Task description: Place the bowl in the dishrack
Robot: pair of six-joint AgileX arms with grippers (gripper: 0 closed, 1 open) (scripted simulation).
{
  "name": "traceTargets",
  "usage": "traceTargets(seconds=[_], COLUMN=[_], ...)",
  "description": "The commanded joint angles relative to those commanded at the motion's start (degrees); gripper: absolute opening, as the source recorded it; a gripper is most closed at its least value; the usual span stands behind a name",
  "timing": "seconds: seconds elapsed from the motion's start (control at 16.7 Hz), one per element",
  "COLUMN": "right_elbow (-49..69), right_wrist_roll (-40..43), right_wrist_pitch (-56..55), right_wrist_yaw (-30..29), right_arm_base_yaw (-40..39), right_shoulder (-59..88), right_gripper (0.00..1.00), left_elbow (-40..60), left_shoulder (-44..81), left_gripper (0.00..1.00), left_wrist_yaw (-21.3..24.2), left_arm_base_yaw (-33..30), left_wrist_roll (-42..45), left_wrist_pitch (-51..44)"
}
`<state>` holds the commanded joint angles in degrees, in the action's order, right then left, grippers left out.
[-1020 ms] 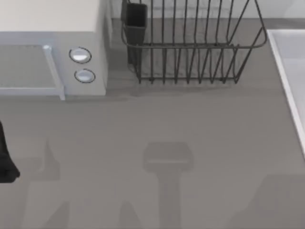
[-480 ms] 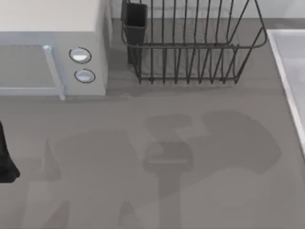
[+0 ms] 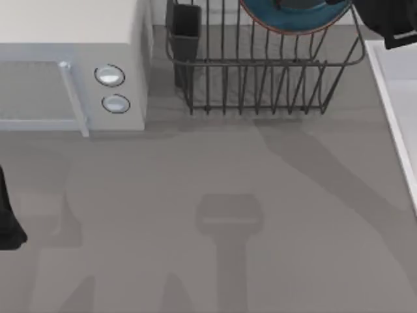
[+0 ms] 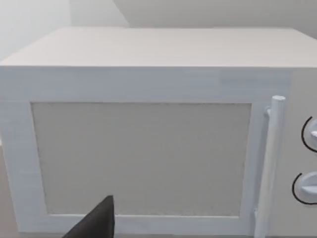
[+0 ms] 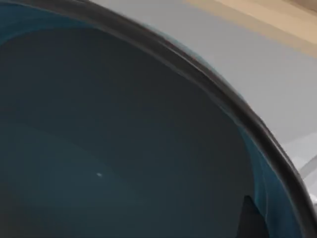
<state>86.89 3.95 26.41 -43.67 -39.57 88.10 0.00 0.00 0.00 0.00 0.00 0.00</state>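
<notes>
The teal-blue bowl [image 3: 287, 18] with its reddish-brown rim is over the back right part of the dark wire dishrack [image 3: 260, 65], cut off by the top view's upper edge. I cannot tell whether it touches the wires. My right gripper [image 3: 306, 4] is a dark shape on the bowl, with the arm [image 3: 399, 23] reaching in from the right. Close up in the right wrist view are the bowl's inside [image 5: 109, 148] and dark rim, with a dark fingertip [image 5: 250, 218] against the inner wall. My left arm [image 3: 8, 218] is parked at the table's left edge.
A white microwave-like box [image 3: 71, 59] with two round knobs stands at the back left, and the left wrist view faces its door [image 4: 143, 158]. The rack's dark utensil cup [image 3: 186, 26] is at its left corner. A pale tray [image 3: 399, 104] lies along the right edge.
The bowl and my right arm have come into the top view over the dishrack. Their broad shadow on the table has shifted into a band running towards the rack. The left arm has not moved.
</notes>
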Motion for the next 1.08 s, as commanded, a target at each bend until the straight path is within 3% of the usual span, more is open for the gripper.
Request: traceTargets(seconds=[0.24, 0.48, 0.84, 1.08], right_elbow=[-2.8, -4.4, -4.3, -4.8], right_wrist_roll=[-4.5, -5.7, -5.8, -5.6], right_wrist_pitch=[-16.5, -24.6, -25.0, -31.4], right_wrist_yaw=[-10.7, -16.7, -16.8, -13.2], right_arm_base_yaw=[-14.3, -19.6, -19.6, -16.1], right_shoulder=[-3.3, -5.4, -5.2, 1.1], right_gripper=[0.00, 0.00, 0.00, 0.00], left_elbow=[0.0, 0.0, 0.0, 0.0], left_shoulder=[0.0, 0.0, 0.0, 0.0], left_gripper=[1.00, 1.00, 1.00, 1.00], left_wrist_yaw=[0.0, 0.0, 0.0, 0.0], left_arm_base_yaw=[0.0, 0.0, 0.0, 0.0], left_wrist_roll=[0.0, 0.0, 0.0, 0.0], left_wrist_pitch=[0.0, 0.0, 0.0, 0.0])
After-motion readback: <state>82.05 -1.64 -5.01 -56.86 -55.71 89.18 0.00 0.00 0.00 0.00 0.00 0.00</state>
